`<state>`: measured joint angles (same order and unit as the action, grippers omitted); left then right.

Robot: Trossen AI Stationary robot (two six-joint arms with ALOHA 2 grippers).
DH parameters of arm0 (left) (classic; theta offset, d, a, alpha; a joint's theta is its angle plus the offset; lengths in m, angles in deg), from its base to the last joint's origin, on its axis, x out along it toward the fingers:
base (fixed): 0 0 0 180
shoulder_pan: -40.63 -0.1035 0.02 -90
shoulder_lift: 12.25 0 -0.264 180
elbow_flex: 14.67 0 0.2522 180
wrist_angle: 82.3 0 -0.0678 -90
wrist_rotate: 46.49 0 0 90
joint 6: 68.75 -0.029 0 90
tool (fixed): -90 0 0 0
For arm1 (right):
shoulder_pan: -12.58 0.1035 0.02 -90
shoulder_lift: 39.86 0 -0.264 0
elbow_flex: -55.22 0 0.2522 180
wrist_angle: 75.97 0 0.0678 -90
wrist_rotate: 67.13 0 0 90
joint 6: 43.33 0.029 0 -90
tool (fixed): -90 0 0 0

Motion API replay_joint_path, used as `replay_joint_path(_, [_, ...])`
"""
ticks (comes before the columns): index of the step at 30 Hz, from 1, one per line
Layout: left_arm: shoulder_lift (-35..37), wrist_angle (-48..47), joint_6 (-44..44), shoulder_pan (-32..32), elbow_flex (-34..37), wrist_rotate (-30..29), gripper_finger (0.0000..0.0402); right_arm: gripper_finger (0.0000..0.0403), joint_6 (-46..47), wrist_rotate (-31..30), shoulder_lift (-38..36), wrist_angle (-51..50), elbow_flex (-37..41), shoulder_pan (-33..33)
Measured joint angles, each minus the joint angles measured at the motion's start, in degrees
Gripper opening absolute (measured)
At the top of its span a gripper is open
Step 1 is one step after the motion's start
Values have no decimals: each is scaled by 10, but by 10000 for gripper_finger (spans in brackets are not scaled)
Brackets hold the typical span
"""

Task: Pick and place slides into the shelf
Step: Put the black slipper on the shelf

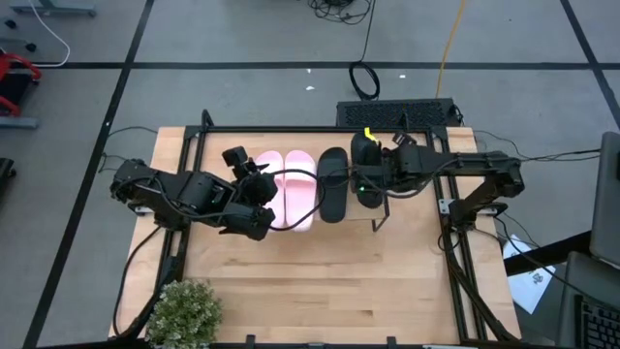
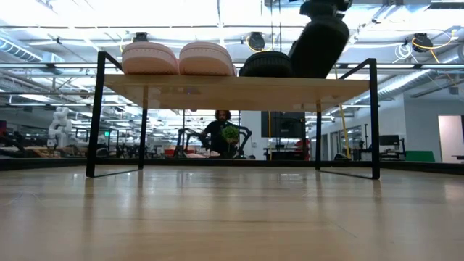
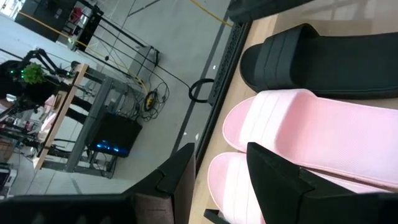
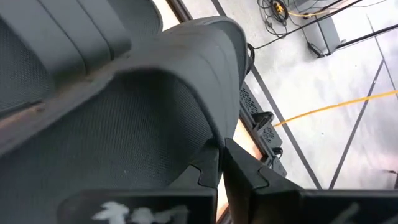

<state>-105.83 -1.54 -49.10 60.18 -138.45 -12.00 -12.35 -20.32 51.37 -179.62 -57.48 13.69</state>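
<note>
Two pink slides (image 1: 292, 190) and one black slide (image 1: 332, 184) lie side by side on the shelf (image 2: 232, 90), which stands on the table (image 1: 320, 281). To their right, the second black slide (image 1: 365, 170) is tilted up at the shelf's right end, as the low view shows, with the right gripper (image 4: 219, 165) at its edge; its fingers are pressed together, and the wrist view shows the slide's rim pinched between them. The left gripper (image 3: 217, 180) hovers over the near left side of the pink pair, fingers partly apart and holding nothing. A potted plant (image 1: 182, 312) sits at the table's near left corner.
</note>
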Motion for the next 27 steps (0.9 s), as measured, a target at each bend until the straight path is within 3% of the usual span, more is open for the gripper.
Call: replay_joint_path(27, [0,0,1,0,0,4,152,0,22,-3,62,-1,0,-11])
